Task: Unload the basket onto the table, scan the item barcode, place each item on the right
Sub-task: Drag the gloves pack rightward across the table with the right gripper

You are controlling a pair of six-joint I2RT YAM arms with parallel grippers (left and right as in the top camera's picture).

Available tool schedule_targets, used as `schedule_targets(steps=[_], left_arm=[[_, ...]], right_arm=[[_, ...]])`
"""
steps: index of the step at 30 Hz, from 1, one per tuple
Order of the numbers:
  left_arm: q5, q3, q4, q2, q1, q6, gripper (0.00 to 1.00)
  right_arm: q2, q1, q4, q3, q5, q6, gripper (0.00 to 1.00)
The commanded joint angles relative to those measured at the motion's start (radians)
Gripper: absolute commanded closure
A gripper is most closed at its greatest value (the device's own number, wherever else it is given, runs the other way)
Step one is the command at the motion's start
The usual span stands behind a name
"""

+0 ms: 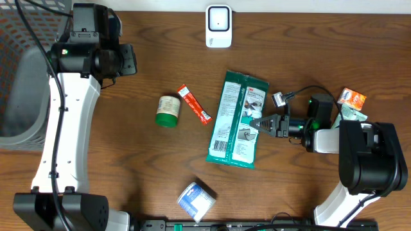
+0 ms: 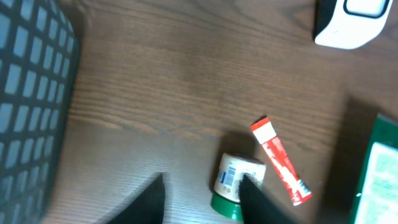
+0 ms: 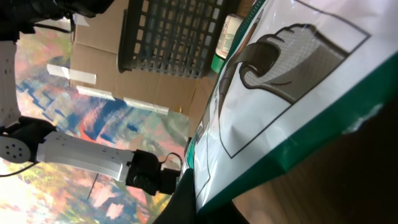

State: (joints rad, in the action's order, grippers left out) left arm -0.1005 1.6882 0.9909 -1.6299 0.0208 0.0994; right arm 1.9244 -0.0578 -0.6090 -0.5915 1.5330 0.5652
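Right gripper (image 1: 259, 122), closed, touches the packet's (image 1: 234, 122) near edge with its tips; left gripper (image 2: 202, 183) hangs partly open, bottle (image 2: 231, 177) beside 1 finger, scanner (image 2: 348, 25) farther ahead.

Bare brown wooden table (image 1: 148, 160) lies open between the white boxy scanner (image 1: 218, 25) and the green-and-white flat plastic package (image 1: 236, 119). Left of the package, a green-lidded round jar (image 1: 168, 110) and a red sachet stick (image 1: 194, 104) crowd the way (just beside each other). The right gripper (image 1: 260, 122), clamped on the package's right edge, blocks that side. A grey mesh basket (image 1: 19, 70) walls the far left.
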Motion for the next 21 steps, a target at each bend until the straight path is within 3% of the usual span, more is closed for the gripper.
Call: schedule_targets(steps=[1, 6, 14, 16, 20, 21], left_arm=[[-0.004, -0.002, 0.003, -0.013, -0.003, -0.009, 0.82], [0.011, -0.002, 0.003, -0.013, -0.003, -0.009, 0.93], [0.067, -0.002, 0.003, -0.013, -0.003, -0.008, 0.92], [0.067, -0.002, 0.003, -0.013, -0.003, -0.008, 0.78], [0.067, -0.002, 0.003, -0.013, -0.003, -0.009, 0.76], [0.067, -0.002, 0.003, -0.013, -0.003, -0.009, 0.69]], right_arm=[[0.013, -0.005, -0.001, 0.006, 0.028, -0.024, 0.99], [0.013, -0.005, -0.001, 0.006, 0.028, -0.031, 0.99], [0.013, -0.005, -0.001, 0.006, 0.022, 0.003, 0.99], [0.013, -0.005, -0.003, 0.006, 0.006, 0.026, 0.99], [0.013, -0.005, -0.074, 0.006, 0.006, 0.085, 0.99], [0.013, -0.005, -0.107, 0.006, 0.006, 0.117, 0.99]])
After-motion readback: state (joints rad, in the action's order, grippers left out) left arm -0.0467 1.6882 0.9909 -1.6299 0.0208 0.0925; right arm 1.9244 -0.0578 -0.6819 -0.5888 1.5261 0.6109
